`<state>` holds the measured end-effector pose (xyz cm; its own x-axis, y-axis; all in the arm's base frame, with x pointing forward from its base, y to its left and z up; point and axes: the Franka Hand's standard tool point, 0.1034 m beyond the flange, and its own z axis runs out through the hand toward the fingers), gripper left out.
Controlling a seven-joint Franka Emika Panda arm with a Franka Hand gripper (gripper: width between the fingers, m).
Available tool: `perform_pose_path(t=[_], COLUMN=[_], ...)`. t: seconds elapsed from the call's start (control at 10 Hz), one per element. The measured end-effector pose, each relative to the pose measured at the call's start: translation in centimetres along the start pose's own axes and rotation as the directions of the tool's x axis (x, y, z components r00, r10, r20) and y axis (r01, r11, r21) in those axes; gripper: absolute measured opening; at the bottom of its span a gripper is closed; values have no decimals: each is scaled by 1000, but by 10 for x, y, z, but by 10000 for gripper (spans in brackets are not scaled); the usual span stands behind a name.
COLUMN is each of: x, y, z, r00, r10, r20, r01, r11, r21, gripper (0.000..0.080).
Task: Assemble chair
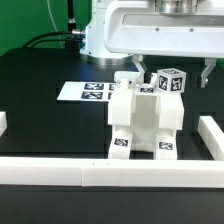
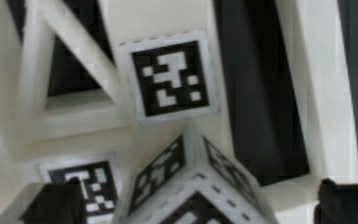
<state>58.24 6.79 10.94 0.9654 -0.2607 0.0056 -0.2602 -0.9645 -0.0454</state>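
Nearest you, the long low white border rail [image 1: 100, 172] runs along the front edge of the black table [image 1: 40, 70]. Just behind it, near the middle of the table, stands the chair [image 1: 145, 120]. It is a chunky white plastic assembly, upright, with black-and-white square tags low on its front. Several of its pieces look joined already, though the seams are too small to tell for certain.

On the exterior view's right, a square white post [image 1: 170, 81] rises above the rest, its tagged top tilted a little. In the wrist view the white X-braced panel [image 2: 69, 60] sits beside that post with a tag on its frame.

Farther back, on the exterior view's left, the marker board [image 1: 85, 91] lies flat, well apart from the chair.

Above the chair hangs the gripper [image 2: 190, 208]. Its dark fingertips [image 2: 55, 205] stand wide apart either side of the post top, touching nothing and holding nothing.

You seem to be at the post step, with that post not yet fully seated. For the next move, centre the fingers on two opposite post faces and come down square. Then close firmly without nudging the panel.
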Motion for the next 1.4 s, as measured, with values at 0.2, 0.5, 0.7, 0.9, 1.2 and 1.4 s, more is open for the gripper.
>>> perform_pose_path(t=[0.2, 0.5, 0.7, 0.9, 1.2, 1.4], x=[0, 1, 1, 1, 1, 0], y=[0, 2, 2, 2, 2, 2], z=[0, 0, 0, 0, 0, 0], r00=[993, 957, 957, 957, 964, 981], r10=[-121, -289, -291, -291, -265, -192], r20=[-1, 0, 0, 0, 0, 0], r01=[121, 289, 291, 291, 265, 192], r11=[993, 957, 957, 957, 964, 981], r21=[-3, -6, -6, -6, -6, -6], gripper=[648, 648, 646, 274, 278, 278])
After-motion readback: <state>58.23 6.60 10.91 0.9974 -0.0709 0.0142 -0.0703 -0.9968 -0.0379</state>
